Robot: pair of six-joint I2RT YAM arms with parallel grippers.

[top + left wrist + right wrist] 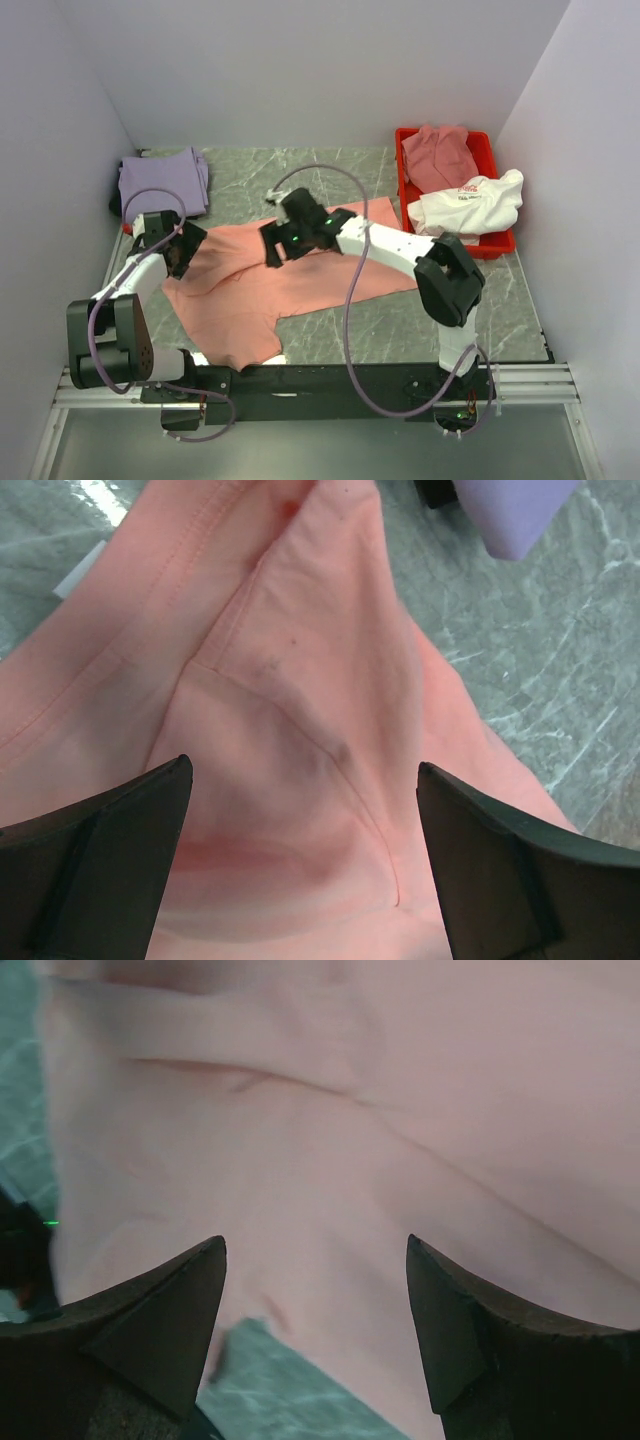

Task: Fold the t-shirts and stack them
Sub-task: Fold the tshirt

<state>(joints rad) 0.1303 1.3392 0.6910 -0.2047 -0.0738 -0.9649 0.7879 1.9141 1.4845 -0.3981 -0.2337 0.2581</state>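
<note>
A salmon-pink t-shirt (290, 280) lies spread and rumpled on the green marbled table. My left gripper (183, 250) is open over its left edge, and its wrist view shows a sleeve seam and folds (300, 740) between the wide jaws. My right gripper (272, 250) is open low over the shirt's upper middle, with the cloth (330, 1160) and a bit of table below. A folded lavender t-shirt (163, 182) lies at the back left. A dusty rose t-shirt (438, 155) and a white t-shirt with red print (470, 205) sit in the red bin.
The red plastic bin (402, 180) stands at the back right against the wall. White walls close in the table on three sides. A corner of the lavender shirt (515, 515) shows near my left gripper. Bare table (510, 300) lies at the front right.
</note>
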